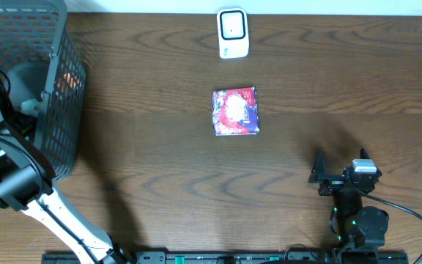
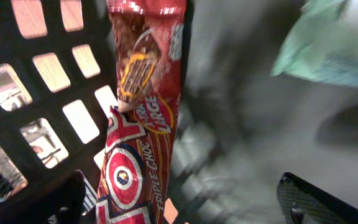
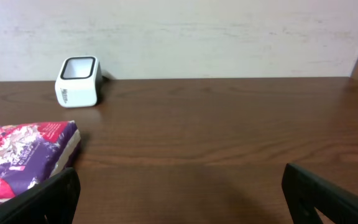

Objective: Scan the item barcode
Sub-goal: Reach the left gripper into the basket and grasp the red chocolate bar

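One dark brown wooden table (image 1: pixel 196 205) lies beneath both my claws. One black mesh basket (image 1: pixel 61 95) stands on it, and my left arm (image 1: pixel 20 183) bends over its rim.

My left claw (image 2: pixel 188 208) is inside the basket. Its two fingers are spread as wide as they go and are not closed on anything. One long red chocolate bar wrapper (image 2: pixel 142 124) lies lengthwise directly ahead of this claw, against the basket's lattice wall. Its near end runs between my fingers, nearer the left one, and I cannot tell whether it touches. One pale green packet (image 2: pixel 328 43), blurred, lies ahead and to the right.

My right claw (image 3: pixel 185 205) sits low over the table, well apart from the basket. Its two fingers are also spread wide, with nothing in them. One purple and red packet (image 3: pixel 23 155) lies flat ahead and to the left of this claw. One small white scanner (image 3: pixel 78 82) with a dark window on top stands farther ahead on the same side. It is beyond the packet and apart from it, near the table's far edge.

I count three packets and cannot tell which one is to be scanned.

The tabletop shows a wavy wood grain with a dull sheen. One pale, off-white wall (image 3: pixel 229 31) rises straight behind its far edge.
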Robot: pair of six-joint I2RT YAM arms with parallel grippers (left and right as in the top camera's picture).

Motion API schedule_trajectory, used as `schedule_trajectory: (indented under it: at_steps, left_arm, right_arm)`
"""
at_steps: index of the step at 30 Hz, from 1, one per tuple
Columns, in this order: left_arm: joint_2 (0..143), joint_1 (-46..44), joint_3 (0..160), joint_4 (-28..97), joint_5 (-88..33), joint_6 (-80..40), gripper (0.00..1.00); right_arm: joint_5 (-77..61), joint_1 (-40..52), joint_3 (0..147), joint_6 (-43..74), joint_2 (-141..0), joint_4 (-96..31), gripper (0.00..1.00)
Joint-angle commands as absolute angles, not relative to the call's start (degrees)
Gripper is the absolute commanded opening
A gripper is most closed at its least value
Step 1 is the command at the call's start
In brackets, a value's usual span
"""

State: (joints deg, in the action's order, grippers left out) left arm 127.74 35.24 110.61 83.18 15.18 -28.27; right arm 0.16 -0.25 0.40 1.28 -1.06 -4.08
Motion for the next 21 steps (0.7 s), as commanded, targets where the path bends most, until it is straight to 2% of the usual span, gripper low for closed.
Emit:
schedule_trajectory:
  at_steps: [1, 3, 8, 11, 21]
  left_arm:
    - [128.55, 35.46, 107.74, 83.48, 16.21, -28.58, 0.93]
    - [128.55, 35.46, 106.61, 83.26, 16.21, -28.58, 0.90]
    - [128.53, 35.46, 106.19, 83.26, 16.21, -28.53, 0.48]
    - [128.46, 35.46, 106.28, 83.37, 16.19, -28.56, 0.08]
    - [125.36, 35.44, 112.77, 86.35, 15.70, -28.60, 0.07]
  right_arm:
    - [0.05, -0.38, 0.32, 2.09, -0.86, -4.32, 0.99]
    - [0.05, -0.38, 0.32, 2.09, -0.86, -4.32, 0.99]
    - [0.05, -0.38, 0.32, 2.09, -0.86, -4.32, 0.99]
    - [0.05, -0.38, 0.32, 2.09, -0.86, -4.32, 0.99]
    - [0.05, -0.38, 0.32, 2.09, -0.86, -4.32, 0.99]
